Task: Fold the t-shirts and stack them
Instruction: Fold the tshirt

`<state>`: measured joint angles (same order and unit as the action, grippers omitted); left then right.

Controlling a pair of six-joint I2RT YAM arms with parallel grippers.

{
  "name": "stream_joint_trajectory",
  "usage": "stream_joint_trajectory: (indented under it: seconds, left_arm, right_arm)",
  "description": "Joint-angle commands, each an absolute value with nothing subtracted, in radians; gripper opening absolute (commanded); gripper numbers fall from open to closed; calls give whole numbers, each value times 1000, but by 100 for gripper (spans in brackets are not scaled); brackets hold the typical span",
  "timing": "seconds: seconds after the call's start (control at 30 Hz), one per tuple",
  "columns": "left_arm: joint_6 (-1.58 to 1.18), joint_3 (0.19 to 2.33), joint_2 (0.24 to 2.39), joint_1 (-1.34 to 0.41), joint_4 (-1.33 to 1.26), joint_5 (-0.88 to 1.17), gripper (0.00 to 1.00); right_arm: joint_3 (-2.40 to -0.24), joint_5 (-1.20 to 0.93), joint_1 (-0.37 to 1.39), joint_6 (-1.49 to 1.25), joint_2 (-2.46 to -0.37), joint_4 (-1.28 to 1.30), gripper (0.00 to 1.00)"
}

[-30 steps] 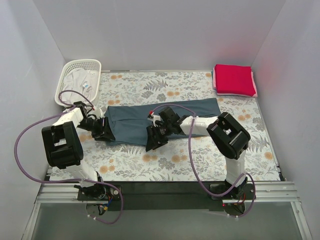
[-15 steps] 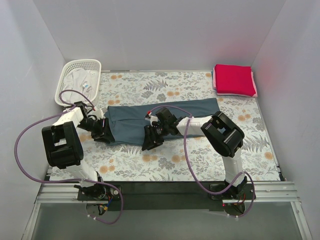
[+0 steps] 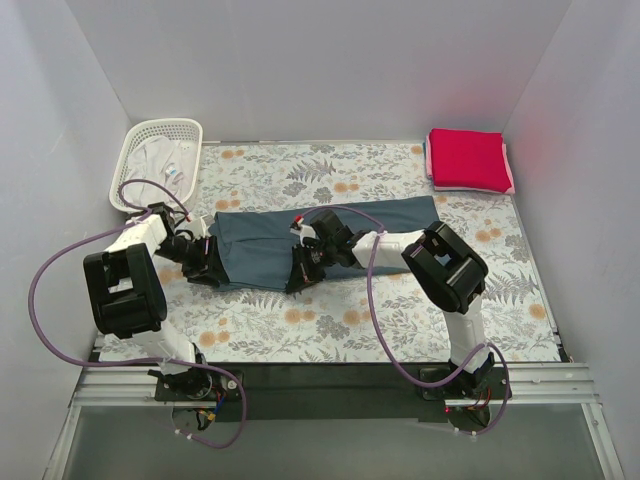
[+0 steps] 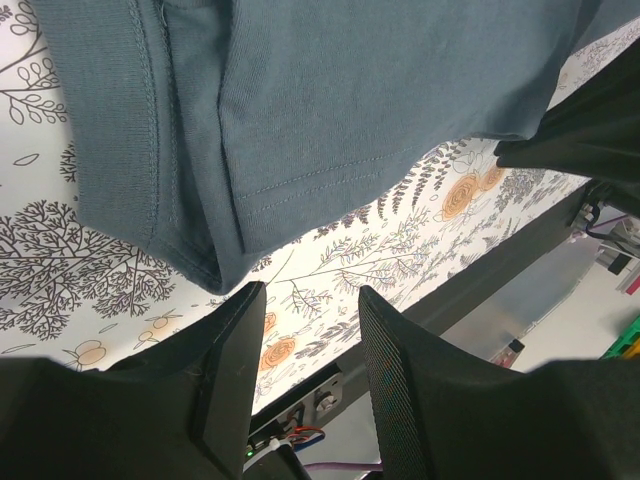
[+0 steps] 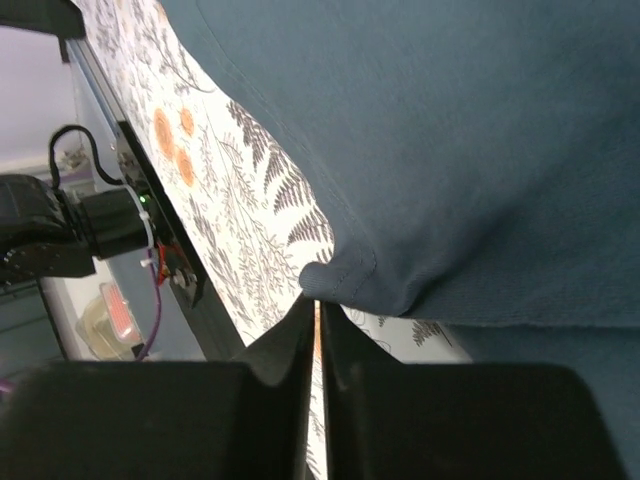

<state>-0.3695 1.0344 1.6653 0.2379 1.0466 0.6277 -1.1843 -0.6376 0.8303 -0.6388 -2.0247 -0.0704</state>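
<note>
my right hand (image 5: pixel 318 305) is closed to a sliver, at the 6 o'clock hem of the dark slate blue t-shirt (image 3: pixel 260 245), which lies flat on the floral cloth (image 3: pixel 330 330) at centre. my left hand (image 4: pixel 308 293) stands parted at its 8 o'clock corner, gripping nothing. the folded red t-shirt (image 3: pixel 467 158) sits at 1 o'clock.
</note>
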Motion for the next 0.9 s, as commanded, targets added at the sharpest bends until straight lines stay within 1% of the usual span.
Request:
stream_joint_trajectory:
  seconds: [0.0,0.07,0.27,0.43,0.63,0.67,0.7,0.77,0.8,0.83,0.87]
  left_arm:
    - [-359,1055,1618,233,1048,627,41]
    - [-359,1055,1617,233,1048,627,41]
    - [-359,1052,1615,233,1046,630,41]
    - [-364,1055,1618,218,1045,623,41]
    - [-385,1054,1658,199,1022,614,42]
    - [-388,1054,1661,198,1019,612,43]
    - [-394,1051,1666,196,1009,606,43]
    - [-402,1049,1675,196,1006,597,43]
    - [-405,1051,1678,195,1003,589,43]
    - [-410,1049,1687,195,1005,580,43]
    - [-410,1051,1689,195,1005,578,43]
  right_arm:
    - [-1229,-627,819,-640,-2023,-107,6]
    - [-1232,-632,813,-638,-2029,-107,1]
    - [-1239,-646,807,-634,-2007,-107,1]
    - [-1204,-646,805,-640,-1977,-121,1]
    - [-1203,-652,805,-640,-1994,-126,1]
    - [-1206,-653,804,-641,-2000,-124,6]
    - [-1204,-653,804,-643,-2000,-123,24]
    - [-1200,-655,804,-649,-2000,-123,35]
    - [-1201,-657,804,-649,-2000,-124,46]
    - [-1201,-660,804,-652,-1999,-124,55]
    - [-1201,-660,804,-653,-1999,-123,55]
